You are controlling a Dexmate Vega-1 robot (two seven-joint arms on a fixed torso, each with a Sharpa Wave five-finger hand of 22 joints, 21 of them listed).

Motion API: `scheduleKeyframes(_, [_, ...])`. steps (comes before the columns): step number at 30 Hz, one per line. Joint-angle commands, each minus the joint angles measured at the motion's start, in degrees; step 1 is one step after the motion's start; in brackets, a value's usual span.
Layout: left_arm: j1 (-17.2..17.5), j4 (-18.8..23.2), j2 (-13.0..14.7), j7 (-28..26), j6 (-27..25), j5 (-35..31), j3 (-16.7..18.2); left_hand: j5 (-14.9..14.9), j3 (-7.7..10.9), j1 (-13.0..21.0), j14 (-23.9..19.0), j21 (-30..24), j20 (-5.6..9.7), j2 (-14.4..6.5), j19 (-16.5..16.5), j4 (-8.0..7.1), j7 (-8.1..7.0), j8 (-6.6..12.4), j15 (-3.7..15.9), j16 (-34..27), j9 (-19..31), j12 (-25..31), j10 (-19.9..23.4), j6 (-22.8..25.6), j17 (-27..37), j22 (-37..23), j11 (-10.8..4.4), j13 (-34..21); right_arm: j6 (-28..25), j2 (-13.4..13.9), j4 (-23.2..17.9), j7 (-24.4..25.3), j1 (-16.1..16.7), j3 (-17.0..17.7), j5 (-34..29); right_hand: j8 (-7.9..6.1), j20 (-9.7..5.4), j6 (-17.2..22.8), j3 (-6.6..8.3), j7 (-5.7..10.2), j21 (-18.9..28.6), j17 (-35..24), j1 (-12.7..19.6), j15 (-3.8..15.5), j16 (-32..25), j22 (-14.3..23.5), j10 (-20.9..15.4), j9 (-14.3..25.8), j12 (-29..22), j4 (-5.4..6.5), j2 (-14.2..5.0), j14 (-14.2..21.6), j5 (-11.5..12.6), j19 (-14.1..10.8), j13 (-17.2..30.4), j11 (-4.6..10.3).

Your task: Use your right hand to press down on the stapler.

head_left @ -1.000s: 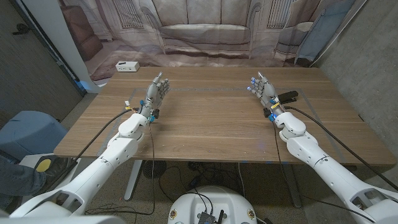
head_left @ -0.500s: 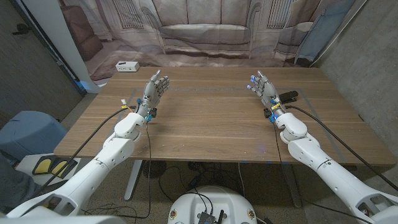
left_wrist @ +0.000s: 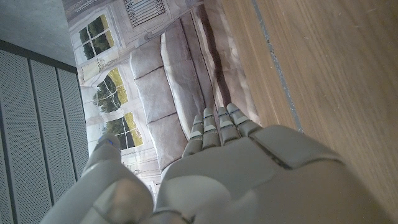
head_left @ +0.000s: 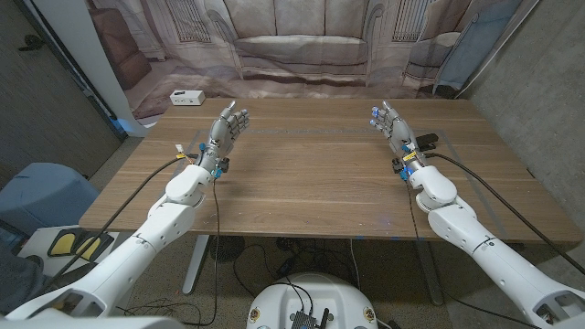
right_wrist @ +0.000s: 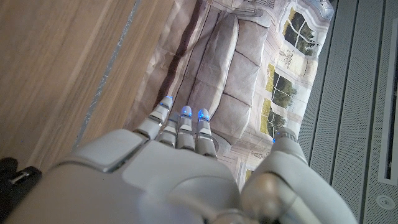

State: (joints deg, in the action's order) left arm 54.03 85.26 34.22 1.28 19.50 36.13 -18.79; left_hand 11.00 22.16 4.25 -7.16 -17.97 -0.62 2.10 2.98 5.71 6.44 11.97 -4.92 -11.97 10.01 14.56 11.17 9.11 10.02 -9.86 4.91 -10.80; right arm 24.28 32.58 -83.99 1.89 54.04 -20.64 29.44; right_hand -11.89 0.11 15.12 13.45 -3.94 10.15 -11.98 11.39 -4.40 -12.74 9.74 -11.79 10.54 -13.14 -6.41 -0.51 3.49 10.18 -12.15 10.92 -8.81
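The stapler [head_left: 426,142] is lying on the wooden surface [head_left: 311,183] just beside my right hand [head_left: 392,126], on its outer side, and is not yet being pressed. I am holding that hand upright with fingers extended and apart, grasping nothing; my reading is that it is waiting next to the stapler so a short sideways move over it will set up the downward press. The left hand [head_left: 228,129] is standing likewise, released and empty, well apart across the surface, presumably parked clear.
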Motion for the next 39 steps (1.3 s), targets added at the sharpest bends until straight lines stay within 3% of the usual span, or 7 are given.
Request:
scheduleKeyframes(1, [2.6, 5.2, 1.1, -3.6, -1.8, -1.9, 0.1, -0.1, -0.06, 0.5, 0.1, 0.4, -0.58, 0.0, 0.0, 0.32, -0.29, -0.39, 0.05, 0.2, 0.1, -0.3, -0.2, 0.5, 0.2, -0.1, 0.2, -0.3, 1.1, 2.8, 0.1, -2.4, 0.4, 1.0, -0.3, 0.03, -0.25, -0.1, -0.19, 0.44, 0.5, -0.1, -0.1, 0.42, 0.1, 0.2, -0.3, 0.2, 0.1, -0.1, 0.2, -0.2, 0.3, -0.6, 0.2, 0.23])
scheduleKeyframes(7, [2.7, 5.5, 0.9, -3.1, -1.2, -2.0, 0.0, -0.1, -0.06, 0.6, 0.0, 0.5, -0.91, 0.0, 0.1, 0.36, -0.51, -0.43, 0.08, 0.3, 0.1, -0.3, 0.0, 0.6, 0.2, -0.1, 0.16, -0.3, 1.4, 4.7, -0.8, -5.0, 0.7, 1.7, 0.9, 0.11, -0.47, -0.2, -0.12, 0.32, 0.7, -0.1, 0.0, 0.54, 0.3, 0.2, -0.1, 0.3, 0.3, -0.16, -0.01, -0.5, 0.4, -1.1, 0.2, 0.17])
scheduleKeyframes(14, [2.9, 5.7, 1.2, -1.6, -1.0, -0.5, 0.5, -0.1, -0.08, 0.6, -0.2, 0.7, -1.25, 0.0, 0.2, 0.42, -0.57, -0.48, 0.13, 0.3, 0.1, -0.4, 0.2, 0.8, 0.3, -0.1, 0.09, -0.3, 1.0, 5.4, -4.3, -0.5, 2.8, 2.7, -2.2, 0.2, -0.4, -0.2, -0.1, 0.27, 0.9, -0.1, 0.1, 0.53, 0.3, 0.1, 0.1, 0.3, 0.5, -0.23, -0.16, -0.3, 0.4, -1.6, 0.2, 0.3])
scheduleKeyframes(25, [4.7, 6.8, 2.1, -2.0, 0.8, -0.5, 2.2, -0.1, -0.1, 0.7, -0.7, 1.0, -1.46, -0.1, 0.5, 0.52, -0.55, -0.51, 0.12, 0.3, 0.1, -0.4, 0.6, 1.3, 0.3, -0.2, 0.11, -0.3, 2.2, 4.1, -4.0, 1.4, 2.9, 2.3, -4.4, 0.47, -0.46, -0.7, -0.02, 0.18, 1.4, 0.0, 0.4, 0.53, 0.4, 0.1, 0.7, 0.3, 0.9, -0.43, -0.37, -0.4, 0.4, -3.1, 0.2, 0.44])
scheduleKeyframes(33, [4.6, 7.0, 2.0, -1.3, 0.7, 0.1, 2.0, -0.1, -0.12, 0.8, -0.9, 1.3, -1.55, -0.2, 0.5, 0.58, -0.5, -0.56, 0.07, 0.4, 0.1, -0.4, 1.0, 1.5, 0.3, -0.2, 0.15, -0.3, 2.0, 5.2, -4.9, 2.9, 3.9, 3.4, -5.7, 0.84, -0.62, -1.6, 0.05, 0.34, 2.1, 0.0, 0.8, 0.65, 0.4, 0.1, 1.1, 0.3, 1.1, -0.67, -0.52, 0.1, 0.4, -5.0, 0.3, 0.54])
scheduleKeyframes(39, [4.1, 8.3, 2.7, -1.8, -0.2, -1.3, 1.8, -0.1, -0.13, 0.8, -1.1, 1.7, -1.54, -0.2, 0.2, 0.64, -0.43, -0.61, 0.0, 0.4, 0.1, -0.4, 1.1, 1.6, 0.3, -0.2, 0.09, -0.3, 1.8, 6.1, -5.5, 4.1, 4.9, 4.5, -6.4, 1.32, -0.74, -3.1, 0.16, -0.46, 2.1, 0.0, 1.1, 0.93, 0.3, 0.1, 0.8, 0.4, 1.1, -0.82, -0.77, 0.4, 0.4, -5.8, 0.3, 0.81])
